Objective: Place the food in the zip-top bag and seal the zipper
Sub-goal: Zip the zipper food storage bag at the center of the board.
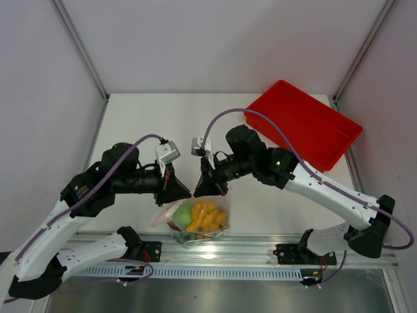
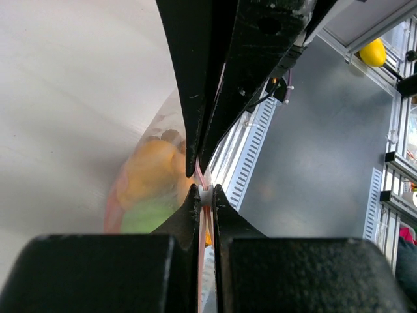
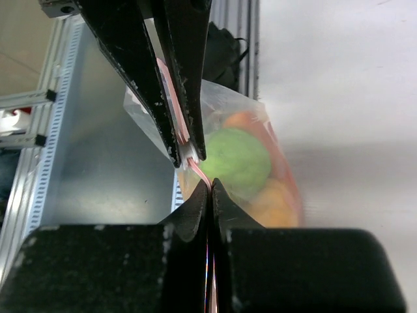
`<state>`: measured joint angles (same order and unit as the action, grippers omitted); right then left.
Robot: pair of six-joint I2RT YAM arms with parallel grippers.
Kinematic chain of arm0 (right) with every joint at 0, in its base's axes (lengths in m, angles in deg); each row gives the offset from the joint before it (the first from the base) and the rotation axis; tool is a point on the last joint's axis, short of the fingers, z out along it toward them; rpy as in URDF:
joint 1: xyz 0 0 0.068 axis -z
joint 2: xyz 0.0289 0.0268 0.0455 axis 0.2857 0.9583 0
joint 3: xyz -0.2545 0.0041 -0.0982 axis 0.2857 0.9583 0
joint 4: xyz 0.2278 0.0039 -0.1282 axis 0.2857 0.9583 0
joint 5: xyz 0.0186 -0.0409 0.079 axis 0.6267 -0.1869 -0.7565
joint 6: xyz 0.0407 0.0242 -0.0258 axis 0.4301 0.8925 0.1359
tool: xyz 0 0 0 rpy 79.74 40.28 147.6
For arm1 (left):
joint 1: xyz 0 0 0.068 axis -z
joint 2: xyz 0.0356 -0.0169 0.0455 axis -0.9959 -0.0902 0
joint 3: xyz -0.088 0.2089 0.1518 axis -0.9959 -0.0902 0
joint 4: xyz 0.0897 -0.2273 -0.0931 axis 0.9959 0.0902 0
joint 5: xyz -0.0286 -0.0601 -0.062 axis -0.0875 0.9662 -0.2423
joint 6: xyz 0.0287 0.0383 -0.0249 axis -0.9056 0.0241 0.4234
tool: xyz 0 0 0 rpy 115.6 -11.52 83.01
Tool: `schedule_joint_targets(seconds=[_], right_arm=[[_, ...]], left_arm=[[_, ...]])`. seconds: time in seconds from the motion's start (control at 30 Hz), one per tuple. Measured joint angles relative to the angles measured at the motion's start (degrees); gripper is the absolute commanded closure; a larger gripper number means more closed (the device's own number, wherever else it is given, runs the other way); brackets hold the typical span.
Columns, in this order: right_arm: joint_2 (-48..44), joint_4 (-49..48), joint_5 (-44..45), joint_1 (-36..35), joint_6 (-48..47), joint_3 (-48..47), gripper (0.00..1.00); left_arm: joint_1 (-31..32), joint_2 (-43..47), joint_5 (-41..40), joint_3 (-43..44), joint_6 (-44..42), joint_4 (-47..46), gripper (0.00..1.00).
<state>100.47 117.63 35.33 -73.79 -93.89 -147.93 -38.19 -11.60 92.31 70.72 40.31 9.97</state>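
L gripper [image 1: 183,193]: jaws closed, pinching the zipper [image 2: 203,195] of the zip-top bag [image 1: 193,223]. In its wrist cam the two black fingers [image 2: 189,208] meet w/ the small white zip slider on the thin pink-red strip between them. Its tips point right, almost touching the R gripper's tips.

Between & just below both sets of tips hangs the bag, clear & crinkly, its body spreading from the tips toward the arm bases and partly over the alu rail [image 1: 260,251] at the table's near edge. The food is inside: a green round piece [image 3: 238,156] closest to the tips, orange lumpy pieces [image 1: 207,215] on the R gripper's side, and a bit of red-pink at the edge. Other pieces are too blurred to name.

R gripper [image 1: 203,191]: jaws also closed on the zipper, just beside the L gripper's pinch. In the right wrist cam the strip [image 3: 195,171] runs from its own tips straight up into the L gripper's fingers [image 3: 186,98]. Can't tell whether the strip is sealed along its length.

Well behind & right of the R gripper: red tray [image 1: 303,124] on the white table [image 1: 143,124], at an angle.
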Motion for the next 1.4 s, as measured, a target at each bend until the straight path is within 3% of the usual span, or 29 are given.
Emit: schedule_joint_targets(seconds=[0.4, 1.07, 1.17, 1.2, 1.3, 1.4], right_arm=[[-8.59, -15.34, 14.84, -1.86, 13.49, 12.96, 1.00], [-12.59, -13.55, 20.55, -1.99, 13.11, 15.21, 1.00], [-12.79, -12.35, 19.85, -1.97, 11.69, 14.67, 0.90], [-12.76, -11.65, 19.45, -1.95, 11.13, 14.21, 0.79], [-12.44, -8.83, 17.05, -1.51, 8.94, 12.55, 0.60], [-10.19, -6.60, 13.38, -1.29, 6.95, 8.83, 0.54]], left_arm=[[-0.17, -0.15, -2.51, -0.33, -0.04, -1.25, 1.00], [-0.15, 1.81, -2.45, -1.86, -0.07, -3.26, 0.99], [-0.15, 2.12, -2.21, -1.99, -0.04, -3.26, 0.99], [-0.15, 2.25, -1.92, -2.03, -0.04, -3.23, 1.00], [-0.15, 2.62, -0.72, -2.03, -0.02, -3.19, 0.99], [-0.11, 2.62, 0.48, -2.03, 0.02, -3.19, 0.99]])
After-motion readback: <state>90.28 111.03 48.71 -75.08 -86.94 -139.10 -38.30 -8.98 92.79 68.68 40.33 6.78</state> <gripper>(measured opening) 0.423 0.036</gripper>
